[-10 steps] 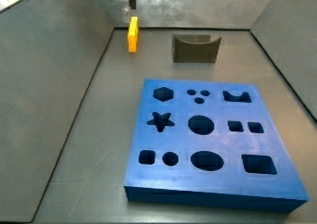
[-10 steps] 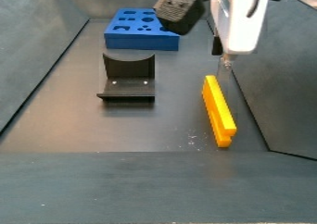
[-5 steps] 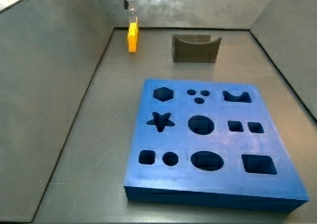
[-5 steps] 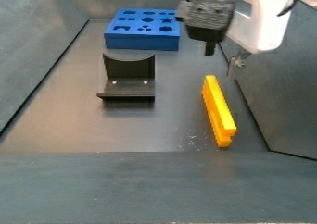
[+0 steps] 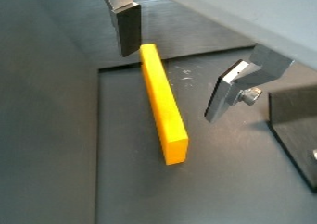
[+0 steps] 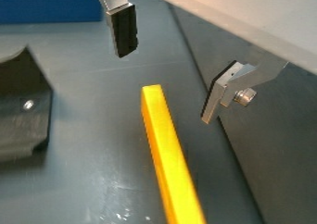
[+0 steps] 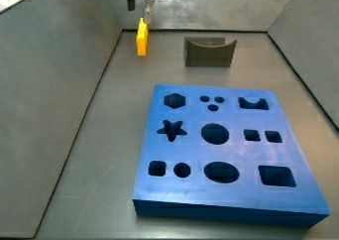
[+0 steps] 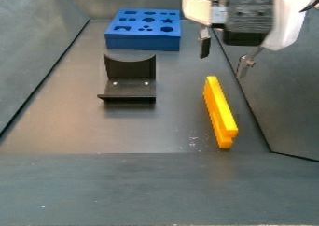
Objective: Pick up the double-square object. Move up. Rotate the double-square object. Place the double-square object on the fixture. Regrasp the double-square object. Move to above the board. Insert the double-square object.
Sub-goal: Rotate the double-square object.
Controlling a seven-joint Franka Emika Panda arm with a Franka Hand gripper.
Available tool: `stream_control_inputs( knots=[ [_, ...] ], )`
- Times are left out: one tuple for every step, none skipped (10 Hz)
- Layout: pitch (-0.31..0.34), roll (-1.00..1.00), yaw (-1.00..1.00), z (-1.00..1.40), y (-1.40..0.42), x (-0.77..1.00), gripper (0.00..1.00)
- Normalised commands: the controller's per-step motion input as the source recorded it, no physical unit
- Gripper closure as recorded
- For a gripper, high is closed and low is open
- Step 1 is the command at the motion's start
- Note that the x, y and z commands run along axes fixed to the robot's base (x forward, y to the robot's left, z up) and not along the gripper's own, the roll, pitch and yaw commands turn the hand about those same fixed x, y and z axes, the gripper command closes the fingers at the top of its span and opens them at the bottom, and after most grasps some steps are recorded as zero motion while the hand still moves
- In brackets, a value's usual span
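The gripper [image 8: 223,54] hangs above the far end of the double-square object [image 8: 221,110], its two fingers spread apart with nothing between them; in both wrist views the dark pads [image 5: 126,29] stand either side of the yellow block [image 5: 162,100], clear of it. The block stands on its long narrow edge on the dark floor [image 8: 112,127] close to the side wall, well apart from the fixture [image 8: 127,78] and from the board [image 8: 144,29] beyond. The risk, as it looks from here, is a descent slightly off-line: one finger could land on top of the block or nudge it toward the wall, and a grip taken so near one end may let the long piece sag or swing once lifted. The board's cut-outs [image 7: 215,134] are all unfilled, and the fixture's notch [image 7: 208,45] holds nothing.
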Motion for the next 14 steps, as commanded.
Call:
stream_control_inputs(
  knots=[
    [-0.022,0.01,1.0,-0.03,0.0,0.05,0.0],
    [-0.024,0.01,1.0,-0.03,0.0,0.05,0.0],
    [-0.025,0.01,1.0,-0.03,0.0,0.05,0.0],
    [-0.028,0.01,1.0,-0.03,0.0,0.05,0.0],
    [-0.031,0.01,1.0,-0.03,0.0,0.05,0.0],
    [-0.034,0.01,1.0,-0.03,0.0,0.05,0.0],
    [-0.038,0.01,1.0,-0.03,0.0,0.05,0.0],
    [-0.045,0.01,1.0,-0.04,0.0,0.05,0.0],
    [-0.052,0.01,1.0,-0.04,0.0,0.05,0.0],
    [-0.058,0.01,1.0,-0.04,0.0,0.04,0.0],
    [-0.08,0.02,0.99,-0.04,0.0,0.04,0.0],
    [-0.08,0.02,0.75,-0.04,0.0,0.04,0.0],
    [-0.078,0.02,0.51,-0.04,0.0,0.04,0.0],
    [-0.077,0.02,0.28,-0.04,0.0,0.04,0.0]
  ],
)
